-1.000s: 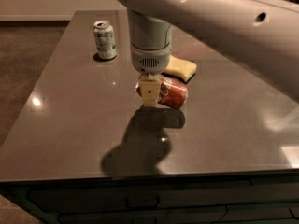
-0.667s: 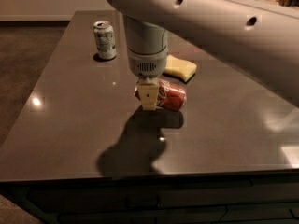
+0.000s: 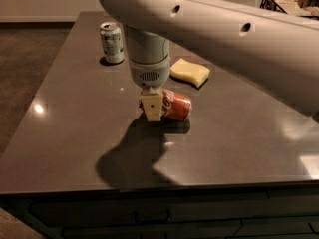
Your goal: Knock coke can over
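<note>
The red coke can [image 3: 176, 105] is held on its side just above the middle of the grey table [image 3: 75, 133]. My gripper [image 3: 152, 107] hangs straight down from the big white arm and sits right against the can's left end, partly covering it. Only its cream-coloured finger block shows from this side.
A white-and-green can [image 3: 112, 43] stands upright at the back left. A yellow sponge [image 3: 190, 71] lies just behind the coke can. A basket [image 3: 291, 1] sits at the far right back. The table's front edge runs across the lower frame.
The arm and gripper have shifted slightly left and lower in view. The coke can stays on its side and has moved with them.
</note>
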`<state>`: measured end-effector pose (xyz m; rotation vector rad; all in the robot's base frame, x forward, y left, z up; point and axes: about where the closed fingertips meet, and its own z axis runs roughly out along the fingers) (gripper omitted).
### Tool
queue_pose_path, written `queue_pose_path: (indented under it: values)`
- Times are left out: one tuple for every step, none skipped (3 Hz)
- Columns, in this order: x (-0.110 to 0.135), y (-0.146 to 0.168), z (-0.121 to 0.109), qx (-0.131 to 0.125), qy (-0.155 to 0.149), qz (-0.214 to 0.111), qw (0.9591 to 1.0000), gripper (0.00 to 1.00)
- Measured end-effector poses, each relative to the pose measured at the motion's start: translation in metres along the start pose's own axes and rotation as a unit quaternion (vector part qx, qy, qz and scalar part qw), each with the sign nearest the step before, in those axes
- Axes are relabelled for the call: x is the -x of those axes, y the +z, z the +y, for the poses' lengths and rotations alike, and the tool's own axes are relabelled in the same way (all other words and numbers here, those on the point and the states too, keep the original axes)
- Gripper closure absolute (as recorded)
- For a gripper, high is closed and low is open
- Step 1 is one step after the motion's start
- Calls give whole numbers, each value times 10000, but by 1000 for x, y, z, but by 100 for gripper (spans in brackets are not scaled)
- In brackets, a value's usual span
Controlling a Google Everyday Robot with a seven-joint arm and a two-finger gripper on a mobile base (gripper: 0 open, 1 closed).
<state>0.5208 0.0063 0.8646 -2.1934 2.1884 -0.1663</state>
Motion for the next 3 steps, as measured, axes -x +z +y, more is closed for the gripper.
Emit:
queue_pose_path:
  values:
    - [3,5,-1,12,-40,-2,10000,38]
    - [5,5,-3,-28,-39,-38,10000,14]
    - [6,5,-4,-63,-40,-68,9999,0]
